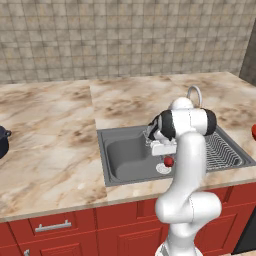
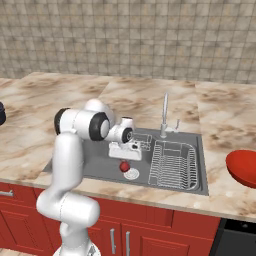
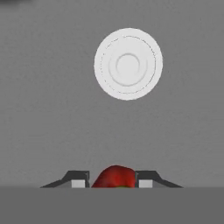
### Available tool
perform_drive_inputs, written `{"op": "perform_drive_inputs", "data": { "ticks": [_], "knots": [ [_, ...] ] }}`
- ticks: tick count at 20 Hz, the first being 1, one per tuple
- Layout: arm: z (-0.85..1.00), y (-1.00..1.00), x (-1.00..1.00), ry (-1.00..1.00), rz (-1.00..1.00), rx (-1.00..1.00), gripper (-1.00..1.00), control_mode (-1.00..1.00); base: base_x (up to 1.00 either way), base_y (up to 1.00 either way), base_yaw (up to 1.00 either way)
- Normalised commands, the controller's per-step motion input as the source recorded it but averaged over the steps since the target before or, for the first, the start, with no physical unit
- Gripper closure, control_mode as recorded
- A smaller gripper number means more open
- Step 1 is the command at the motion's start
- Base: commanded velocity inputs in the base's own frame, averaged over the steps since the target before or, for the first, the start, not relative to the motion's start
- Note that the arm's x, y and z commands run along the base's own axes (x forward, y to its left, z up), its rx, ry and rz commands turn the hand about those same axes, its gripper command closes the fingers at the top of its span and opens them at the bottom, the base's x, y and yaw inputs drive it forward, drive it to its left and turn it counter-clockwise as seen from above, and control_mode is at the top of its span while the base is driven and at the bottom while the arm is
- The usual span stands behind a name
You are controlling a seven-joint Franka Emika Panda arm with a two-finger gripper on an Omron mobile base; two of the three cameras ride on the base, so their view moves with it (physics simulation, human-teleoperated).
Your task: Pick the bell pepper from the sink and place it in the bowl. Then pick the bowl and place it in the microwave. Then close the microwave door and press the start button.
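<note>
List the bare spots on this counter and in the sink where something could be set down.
Free: the marble counter between the dark pot and the sink; the counter behind the faucet; the basin floor left of the drain. Crowded: around the gripper closing on the bell pepper.

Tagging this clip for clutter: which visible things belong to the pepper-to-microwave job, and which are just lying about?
Job:
small glossy red bell pepper, between the gripper fingers
grey steel sink
glossy red bowl on the counter

Lying about:
dark blue pot
wire rack
chrome faucet
</note>
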Motion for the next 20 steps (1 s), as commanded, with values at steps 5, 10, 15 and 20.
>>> {"op": "perform_drive_inputs", "data": {
  "ticks": [5,10,15,20],
  "knots": [
    [1.00,0.00,-0.21,-0.15,0.00,0.00,1.00,-1.00,0.00,0.00,0.00],
    [1.00,-0.09,-0.42,-0.17,0.00,-0.04,1.00,-1.00,0.00,0.00,0.00],
    [1.00,-0.30,-0.57,-0.12,0.00,-0.21,1.00,-1.00,0.00,0.00,0.00],
    [1.00,-0.55,-0.61,-0.10,0.00,-0.28,1.00,-1.00,0.00,0.00,0.00]
  ]
}}
